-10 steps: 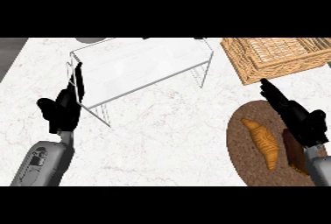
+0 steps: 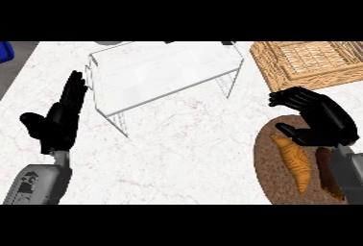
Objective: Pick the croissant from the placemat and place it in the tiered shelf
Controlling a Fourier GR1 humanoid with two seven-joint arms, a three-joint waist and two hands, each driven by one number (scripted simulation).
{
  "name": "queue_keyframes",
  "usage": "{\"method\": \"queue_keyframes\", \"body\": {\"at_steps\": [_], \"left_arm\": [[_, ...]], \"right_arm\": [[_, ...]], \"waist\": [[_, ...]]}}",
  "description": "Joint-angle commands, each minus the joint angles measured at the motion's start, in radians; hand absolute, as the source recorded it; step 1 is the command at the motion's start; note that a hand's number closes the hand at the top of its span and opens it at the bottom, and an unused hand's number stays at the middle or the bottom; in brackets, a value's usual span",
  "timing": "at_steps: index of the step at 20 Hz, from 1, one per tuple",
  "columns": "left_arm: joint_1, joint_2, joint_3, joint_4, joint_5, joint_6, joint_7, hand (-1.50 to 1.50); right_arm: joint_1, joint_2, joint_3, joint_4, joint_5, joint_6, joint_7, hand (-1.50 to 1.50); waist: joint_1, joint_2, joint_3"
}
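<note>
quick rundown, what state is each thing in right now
croissant: lying on the placemat, not gripped
placemat: flat on the counter
tiered shelf: upright, nothing visible on top
wicker basket: nothing visible inside
right hand: open, fingers curved above the croissant
left hand: open, fingers straight, resting at left

marble counter (image 2: 191,144), shelf (image 2: 166,69), basket (image 2: 312,62), placemat (image 2: 273,168)

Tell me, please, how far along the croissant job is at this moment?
Nothing is finished: the croissant lies on the placemat. In hand: the right hand hovers open above it, not gripping. Left: grasping, then placing it in the tiered shelf. The left hand rests open.
</note>
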State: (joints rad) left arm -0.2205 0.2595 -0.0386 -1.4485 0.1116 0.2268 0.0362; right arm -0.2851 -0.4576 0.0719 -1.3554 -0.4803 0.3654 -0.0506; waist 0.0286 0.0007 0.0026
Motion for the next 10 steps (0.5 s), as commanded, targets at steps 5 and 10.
{"method": "queue_keyframes", "body": {"at_steps": [5,10], "left_arm": [[0.111,0.01,-0.01,-0.173,0.008,0.012,0.093,0.0],[0.136,0.016,0.009,-0.174,0.005,0.015,0.07,0.0]], "right_arm": [[-0.054,-0.173,-0.143,0.146,-0.307,0.493,-0.022,-1.5],[-0.069,-0.352,-0.142,0.052,-0.127,0.671,-0.065,-1.5]], "waist": [[-0.005,-0.004,0.0],[-0.02,-0.005,-0.001]]}}
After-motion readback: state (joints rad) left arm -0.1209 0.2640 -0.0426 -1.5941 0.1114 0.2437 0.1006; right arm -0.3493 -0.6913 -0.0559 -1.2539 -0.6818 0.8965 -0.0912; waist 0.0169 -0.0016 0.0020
